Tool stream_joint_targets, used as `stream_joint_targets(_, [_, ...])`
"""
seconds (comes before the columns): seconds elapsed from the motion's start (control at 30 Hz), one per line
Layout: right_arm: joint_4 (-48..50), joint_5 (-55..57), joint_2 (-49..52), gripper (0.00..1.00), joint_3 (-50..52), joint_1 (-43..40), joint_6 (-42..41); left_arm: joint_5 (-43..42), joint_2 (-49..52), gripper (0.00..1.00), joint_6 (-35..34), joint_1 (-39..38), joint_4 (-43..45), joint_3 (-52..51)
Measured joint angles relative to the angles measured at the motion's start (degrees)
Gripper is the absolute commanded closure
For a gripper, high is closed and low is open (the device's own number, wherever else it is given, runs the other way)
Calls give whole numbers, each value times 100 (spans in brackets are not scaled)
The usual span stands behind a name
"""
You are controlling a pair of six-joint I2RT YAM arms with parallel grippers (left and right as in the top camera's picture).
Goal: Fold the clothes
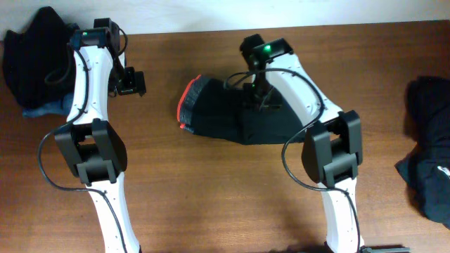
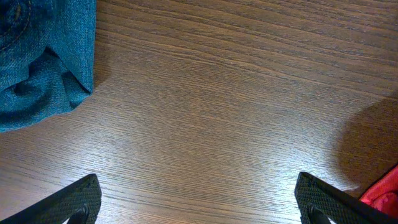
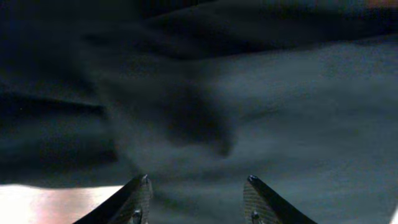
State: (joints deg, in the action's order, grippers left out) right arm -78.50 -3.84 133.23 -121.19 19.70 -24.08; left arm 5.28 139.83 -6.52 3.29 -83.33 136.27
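A folded black garment with red trim [image 1: 221,116] lies in the middle of the table. My right gripper [image 1: 261,98] hovers over its right part. In the right wrist view its two fingers stand apart, so the right gripper [image 3: 198,180] is open just above the dark fabric [image 3: 249,112] with nothing pinched between them. My left gripper [image 1: 130,83] is left of the garment, wide open over bare wood [image 2: 199,199]. Blue denim jeans [image 2: 37,62] show at that view's top left and the red trim [image 2: 385,194] at its bottom right.
A heap of black fabric with the blue jeans underneath [image 1: 35,60] sits at the table's back left corner. Another dark pile [image 1: 429,151] lies at the right edge. The wooden table [image 1: 211,190] shows bare wood in front of the garment, between the two arms.
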Motion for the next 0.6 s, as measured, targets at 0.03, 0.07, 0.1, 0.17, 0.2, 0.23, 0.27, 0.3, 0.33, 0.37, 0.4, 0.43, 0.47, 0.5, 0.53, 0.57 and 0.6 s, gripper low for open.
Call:
stream_joint_targets(0.03, [-33, 24, 0, 57, 0, -52, 22, 0, 0, 1, 0, 0, 0, 0])
stream_joint_targets(0.07, [-68, 70, 0, 63, 0, -90, 20, 0, 0, 1, 0, 0, 0, 0])
stream_joint_targets(0.1, [-101, 103, 0, 69, 0, -114, 42, 0, 0, 1, 0, 0, 0, 0])
stream_joint_targets(0.17, [-175, 155, 0, 78, -2, -149, 26, 0, 0, 1, 0, 0, 0, 0])
stream_joint_targets(0.2, [-197, 168, 0, 82, -2, -151, 50, 2, 0, 1, 0, 0, 2, 0])
stream_joint_targets(0.23, [-214, 179, 0, 83, -2, -153, 42, 0, 0, 1, 0, 0, 2, 0])
stream_joint_targets(0.27, [-225, 199, 0, 85, -2, -151, 52, 0, 0, 1, 0, 0, 2, 0])
stream_joint_targets(0.3, [-225, 214, 0, 86, 2, -151, 52, 0, 0, 1, 0, 0, 2, 0])
stream_joint_targets(0.33, [-210, 232, -2, 85, 26, -151, 57, 0, 0, 1, 0, 0, 2, 0])
stream_joint_targets(0.37, [-184, 249, -2, 86, 68, -151, 59, 0, 0, 1, 0, 0, 2, 0])
stream_joint_targets(0.4, [-125, 258, -11, 85, 149, -151, 66, 0, 0, 1, 0, 0, 2, 0])
stream_joint_targets(0.43, [-39, 264, -15, 85, 247, -151, 70, 0, 0, 1, 0, 0, 2, 0])
stream_joint_targets(0.47, [94, 275, -17, 85, 374, -151, 72, 0, 0, 1, 0, 0, 2, 0])
stream_joint_targets(0.5, [269, 280, -22, 85, 529, -151, 72, 0, 0, 1, 0, 0, 2, 0])
stream_joint_targets(0.53, [404, 284, -22, 85, 680, -151, 76, 0, 0, 1, 0, 0, 2, 0])
stream_joint_targets(0.57, [516, 284, -22, 85, 833, -151, 74, 2, 0, 1, 0, 0, 4, 0])
stream_joint_targets(0.6, [603, 282, -22, 84, 973, -151, 76, -2, 0, 1, 0, 0, 2, 0])
